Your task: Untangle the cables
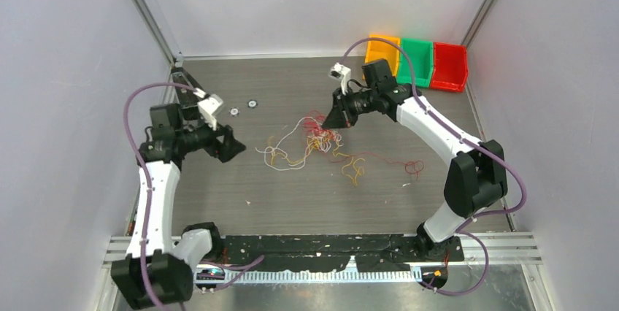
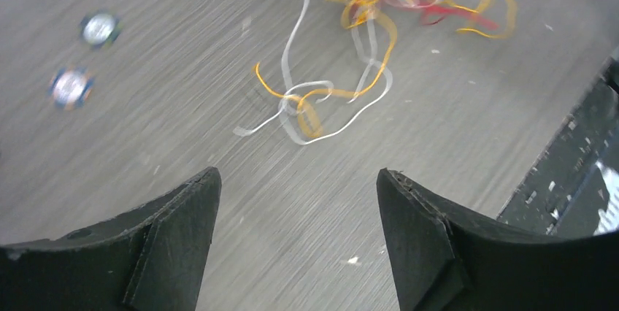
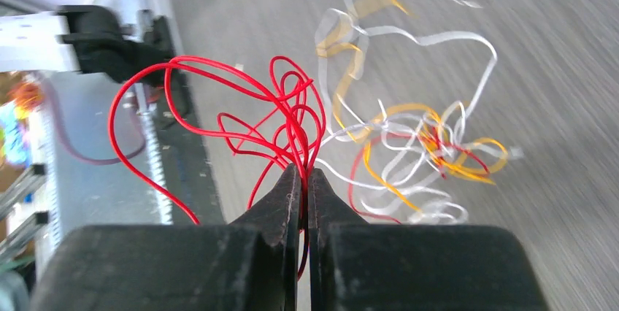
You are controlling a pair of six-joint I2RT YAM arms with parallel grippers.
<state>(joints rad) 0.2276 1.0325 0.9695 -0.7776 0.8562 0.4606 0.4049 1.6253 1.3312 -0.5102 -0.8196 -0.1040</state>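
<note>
The right gripper (image 3: 301, 178) was clamped shut on the red cables (image 3: 289, 114), whose loops sprang up from between its fingertips at the centre of the right wrist view. The left gripper (image 2: 298, 183) stood open with nothing between its jaws, low in its own view over the bare table (image 2: 146, 150). The step in hand looked to be drawing the red out of the tangle. Doing it well probably called for a slow, steady lift away from the pile, watching whether white or orange strands rode along. The open left gripper could come in to pin the white-and-orange knot (image 2: 310, 103) lying just above its jaws in the frame, so that the pile would not drag. A sharp tug risked tightening the crossings. The cables (image 1: 321, 143) lay on the table at the middle of the top view, between the two arms. They were very thin, limp wires in red, white and yellow-orange, densest beneath the right gripper. Looser curls trailed toward the lower right, ending in a small red loop (image 1: 414, 169). They looked light and likely to snag on one another.
</note>
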